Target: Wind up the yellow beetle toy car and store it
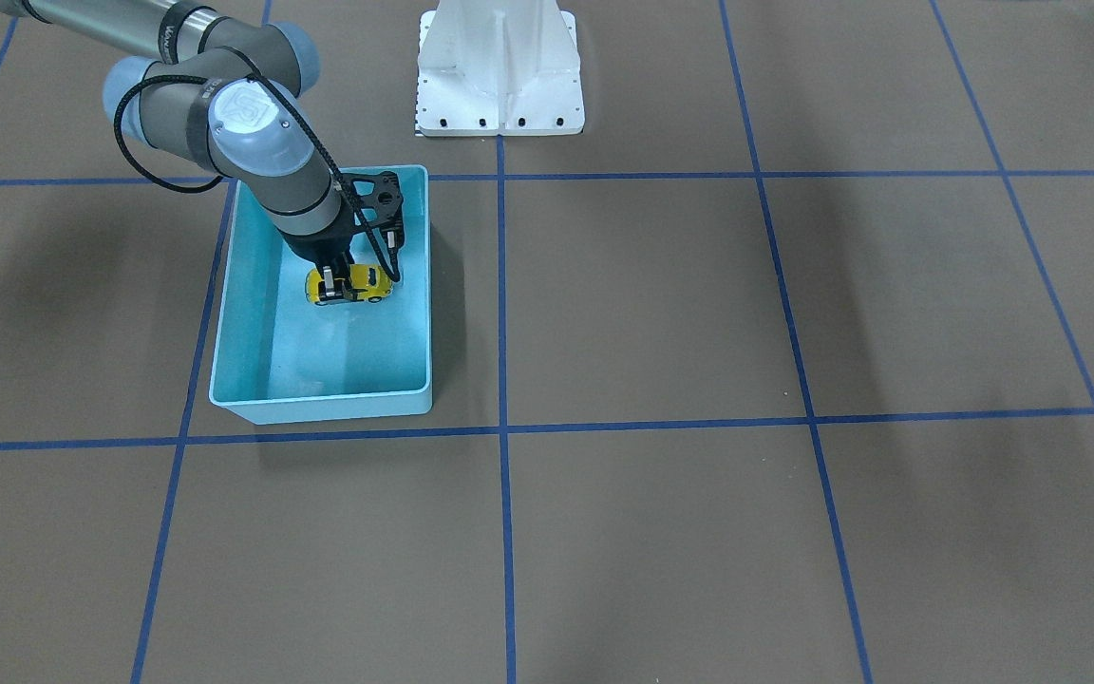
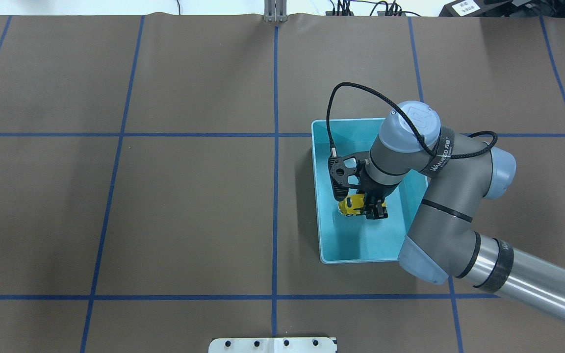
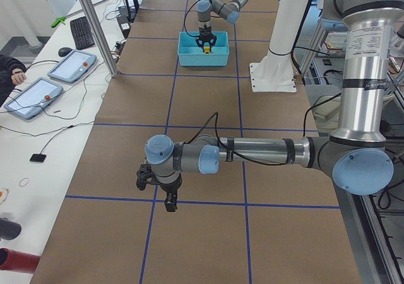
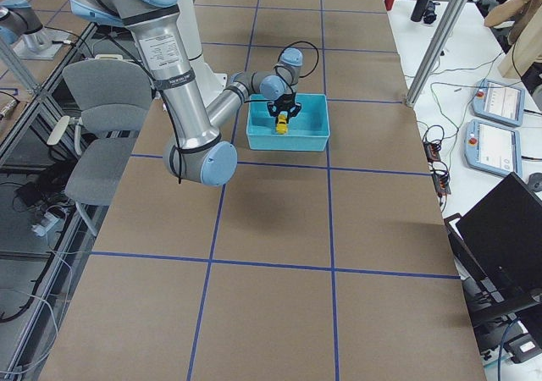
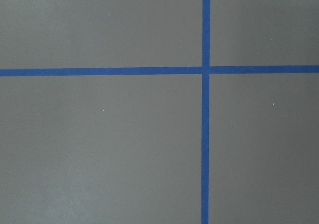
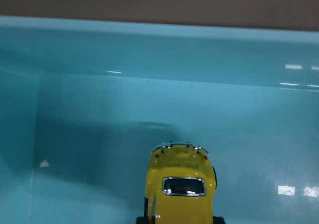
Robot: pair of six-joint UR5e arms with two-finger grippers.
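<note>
In the overhead view the brown, blue-taped worktop (image 2: 165, 206) stretches from the left; right of centre sits the light blue rectangular plastic bin (image 2: 356, 240); low inside it the tiny glossy yellow beetle toy car (image 2: 350, 205) lies lengthwise across the frame, directly beneath the right end effector (image 2: 368, 209), which is opening at its right-hand end; letting go is under way. The left end effector (image 3: 168, 199), seen only from the side, is well apart; I cannot tell its opening.
</note>
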